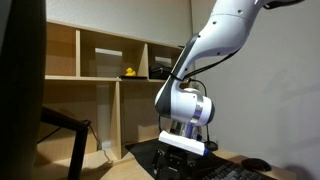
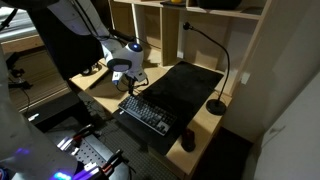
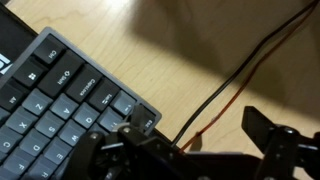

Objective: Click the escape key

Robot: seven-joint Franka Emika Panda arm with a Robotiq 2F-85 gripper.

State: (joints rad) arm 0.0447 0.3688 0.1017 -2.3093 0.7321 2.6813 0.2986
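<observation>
In the wrist view, the keyboard (image 3: 60,90) fills the left of the frame. It lies flat, partly on a dark mat on the wooden table (image 3: 200,35), with 1 corner reaching toward the lower middle. We judge the escape key (image 3: 143,121) to be the key at that corner, though its legend is faint.

Just right of it, along the bottom edge, sits the end effector (image 3: 205,152). Its 2 fingers (image 3: 130,150) stand spread apart and hold nothing. 1 hangs over the keyboard's corner and the other is out over bare wood at lower right. We read this offset as deliberate: with the jaws parted, 1 fingertip alone can come down on a single key without catching its neighbours. We cannot tell whether that finger touches the key.

A thin cable (image 3: 235,75) runs diagonally across the wood from upper right toward the lower middle. It passes close by the fingers and could snag if the press drifts sideways.

In an exterior view, the arm (image 2: 122,62) bends down at the left of the frame over that end of the keyboard. The dark mat (image 2: 190,85) lies in the middle and a gooseneck lamp (image 2: 217,104) stands further right, the lamp well apart from the work. The press looks near, and we think it calls for a short, straight push down.
</observation>
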